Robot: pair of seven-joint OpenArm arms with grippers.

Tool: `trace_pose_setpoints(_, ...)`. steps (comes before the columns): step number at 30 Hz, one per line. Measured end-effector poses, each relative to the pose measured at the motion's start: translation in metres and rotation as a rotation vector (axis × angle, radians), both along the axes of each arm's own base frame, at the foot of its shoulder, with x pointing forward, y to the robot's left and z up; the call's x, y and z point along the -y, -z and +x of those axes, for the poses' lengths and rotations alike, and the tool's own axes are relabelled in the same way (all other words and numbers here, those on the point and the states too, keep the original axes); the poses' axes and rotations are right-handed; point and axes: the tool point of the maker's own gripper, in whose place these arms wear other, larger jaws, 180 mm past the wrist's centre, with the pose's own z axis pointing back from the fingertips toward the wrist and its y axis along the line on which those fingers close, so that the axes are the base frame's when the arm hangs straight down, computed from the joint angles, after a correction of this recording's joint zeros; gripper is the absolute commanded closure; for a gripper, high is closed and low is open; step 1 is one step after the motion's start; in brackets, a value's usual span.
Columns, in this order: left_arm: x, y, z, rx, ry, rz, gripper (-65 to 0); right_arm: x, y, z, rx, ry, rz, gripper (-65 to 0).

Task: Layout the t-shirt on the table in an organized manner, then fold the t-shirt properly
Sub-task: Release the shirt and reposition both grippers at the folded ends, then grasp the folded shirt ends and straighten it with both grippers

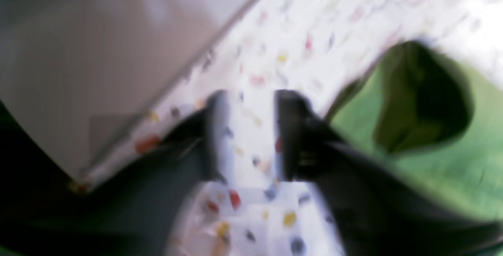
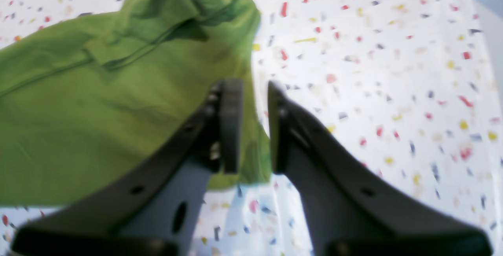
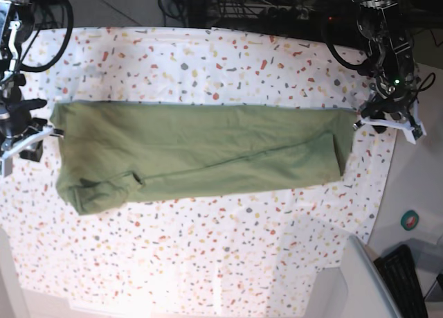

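Speckled table point(image 3: 208, 262) under t-shirt point(image 3: 201, 152), between parted, empty left end effector point(image 1: 251, 134) and right end effector point(image 2: 255, 126).

Dark cables point(image 3: 208, 10) cross the floor beyond, a keyboard point(image 3: 408, 280) (black) lower right.

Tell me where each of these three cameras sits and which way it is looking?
Left wrist: rides that arm, looking down past the open left gripper at the table edge and the t-shirt.
Right wrist: rides the other arm, looking down past the open right gripper at the shirt's edge.
Base: overhead, looking down on the whole shirt, an arm at each end.
Shared: all three show the green shirt on the speckled table.
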Motion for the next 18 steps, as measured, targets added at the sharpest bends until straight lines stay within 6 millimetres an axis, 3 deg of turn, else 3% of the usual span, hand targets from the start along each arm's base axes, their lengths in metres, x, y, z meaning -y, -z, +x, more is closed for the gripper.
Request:
trace_pose_setpoints(4,0.046,0.008,0.016,0.003,0.138,-0.047,-34.9,-0.008,0.019,-0.007,-0.065,-0.026,-0.005,-19.2)
trace_pose_setpoints(7,0.052,0.024,0.013,-0.044,0.154,-0.052,-34.9,-0.043,0.045,-0.008,-0.132,-0.116,0.043,-24.5)
trace_pose_setpoints(10,0.066,0.037,0.02,-0.075,0.179,-0.079,-35.1,-0.063,0.05,-0.005,-0.133,-0.158,0.072,-24.8)
trace_pose_setpoints(12,0.074,0.038,0.032,-0.067,0.191,-0.1,-40.5,-0.061,0.051,-0.006,-0.139,-0.159,0.065,-24.9)
trace_pose_setpoints(14,0.081,0.034,0.042,-0.04,0.195,-0.104,-50.2,-0.057,0.052,-0.008,-0.145,-0.159,0.051,-24.9)
trace_pose_setpoints(16,0.085,0.034,0.043,-0.04,0.201,-0.111,-57.6,-0.058,0.052,-0.007,-0.145,-0.158,0.054,-24.9)
trace_pose_setpoints(18,0.086,0.037,0.041,-0.048,0.2,-0.117,-61.1,-0.061,0.052,-0.007,-0.141,-0.158,0.061,-24.6)
